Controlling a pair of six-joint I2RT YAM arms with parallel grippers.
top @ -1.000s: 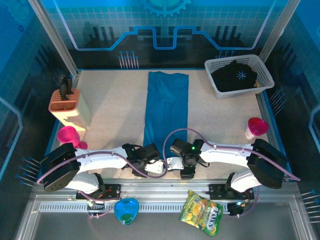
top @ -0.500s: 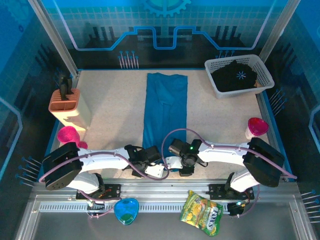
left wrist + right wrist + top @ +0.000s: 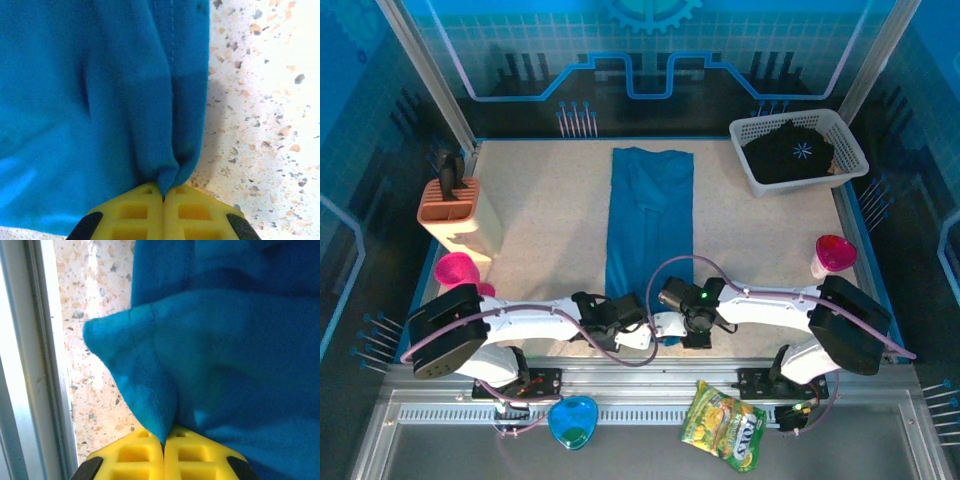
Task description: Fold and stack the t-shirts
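The teal-blue t-shirt (image 3: 650, 215) lies as a long narrow strip down the middle of the table, its near end between my two arms. My left gripper (image 3: 632, 322) is shut on the near hem at the strip's left corner, where the yellow fingers (image 3: 132, 212) pinch a bunched fold of teal cloth (image 3: 125, 90). At the right corner my right gripper (image 3: 668, 322) is shut on the hem too, and a peak of cloth (image 3: 150, 360) rises from its fingertips (image 3: 195, 455). The black t-shirt (image 3: 790, 150) with a white starburst sits crumpled in the basket.
The white mesh basket (image 3: 790, 118) stands at the back right. An orange holder (image 3: 450, 205) and a pink cup (image 3: 455, 270) are at the left, another pink cup (image 3: 833, 253) at the right. The table's metal edge rail (image 3: 35, 365) runs close beside my right gripper.
Both grippers have gone from open to shut on the teal shirt's near hem. The arms edged slightly toward each other at the strip's near end.
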